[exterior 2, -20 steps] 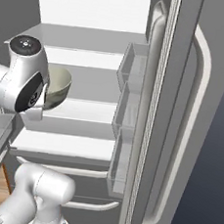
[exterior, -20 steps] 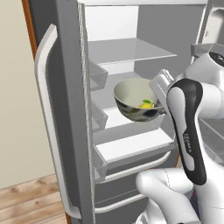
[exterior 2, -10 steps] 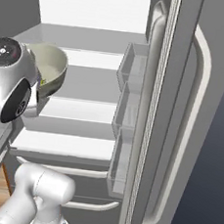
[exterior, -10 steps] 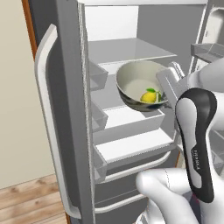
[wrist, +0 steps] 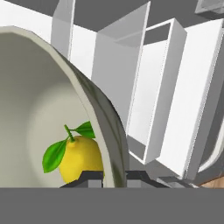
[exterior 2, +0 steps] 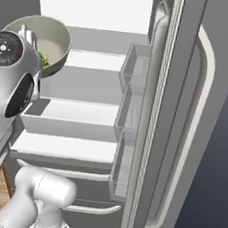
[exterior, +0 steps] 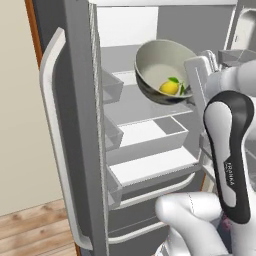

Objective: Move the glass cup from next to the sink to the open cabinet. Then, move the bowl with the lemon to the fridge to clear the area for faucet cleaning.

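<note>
1. Hand (wrist: 114,177) is closed on the rim of the wide round cream-grey bowl (exterior: 162,70).
2. Bowl is tilted, raised in front of the open silver-grey fridge (exterior: 150,165).
3. Small yellow lemon (exterior: 170,87) lies in the bowl.

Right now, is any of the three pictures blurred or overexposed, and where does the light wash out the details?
Left base view: sharp; the fridge back wall is washed out to plain white. Right base view: sharp, upper shelves similarly bright. Hand view: the bowl rim and lemon are crisp, no blur; the white shelves and drawer in the fridge keep clear edges.
</note>
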Robot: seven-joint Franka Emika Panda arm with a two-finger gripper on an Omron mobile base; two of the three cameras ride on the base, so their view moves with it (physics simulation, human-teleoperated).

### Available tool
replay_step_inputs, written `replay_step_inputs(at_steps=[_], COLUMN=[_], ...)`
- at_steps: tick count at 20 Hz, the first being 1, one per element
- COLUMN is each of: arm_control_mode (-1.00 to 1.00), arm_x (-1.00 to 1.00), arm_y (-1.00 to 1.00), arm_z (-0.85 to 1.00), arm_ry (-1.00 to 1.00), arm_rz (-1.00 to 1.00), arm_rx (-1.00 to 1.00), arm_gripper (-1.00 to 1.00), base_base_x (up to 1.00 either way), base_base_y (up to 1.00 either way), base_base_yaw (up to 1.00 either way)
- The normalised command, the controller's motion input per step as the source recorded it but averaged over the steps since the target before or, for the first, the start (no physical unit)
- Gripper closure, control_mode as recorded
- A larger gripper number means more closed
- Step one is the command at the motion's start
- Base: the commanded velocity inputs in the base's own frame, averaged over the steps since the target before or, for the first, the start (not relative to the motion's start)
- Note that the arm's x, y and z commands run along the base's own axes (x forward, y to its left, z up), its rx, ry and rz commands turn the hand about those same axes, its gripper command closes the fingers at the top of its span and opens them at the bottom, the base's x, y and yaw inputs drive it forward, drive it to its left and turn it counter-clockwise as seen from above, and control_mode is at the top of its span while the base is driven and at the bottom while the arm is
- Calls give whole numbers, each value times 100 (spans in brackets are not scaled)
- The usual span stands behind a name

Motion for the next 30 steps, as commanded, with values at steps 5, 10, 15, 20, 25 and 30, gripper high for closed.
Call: replay_step_inputs(at_steps=[5,10,15,20,25,30], arm_control_mode=[-100,-100,-100,-100,-100,-100], arm_x=[83,100,60,9,64,79], arm_y=[0,1,11,3,0,0], arm_z=[-2,-9,5,10,0,11], arm_ry=[17,11,-2,-6,4,4], arm_rz=[0,0,0,0,-5,-8], arm_rx=[1,0,0,0,0,0], arm_gripper=[100,100,100,100,100,100], base_base_x=[0,0,0,0,0,0], base_base_y=[0,0,0,0,0,0], base_base_yaw=[0,0,0,0,0,0])
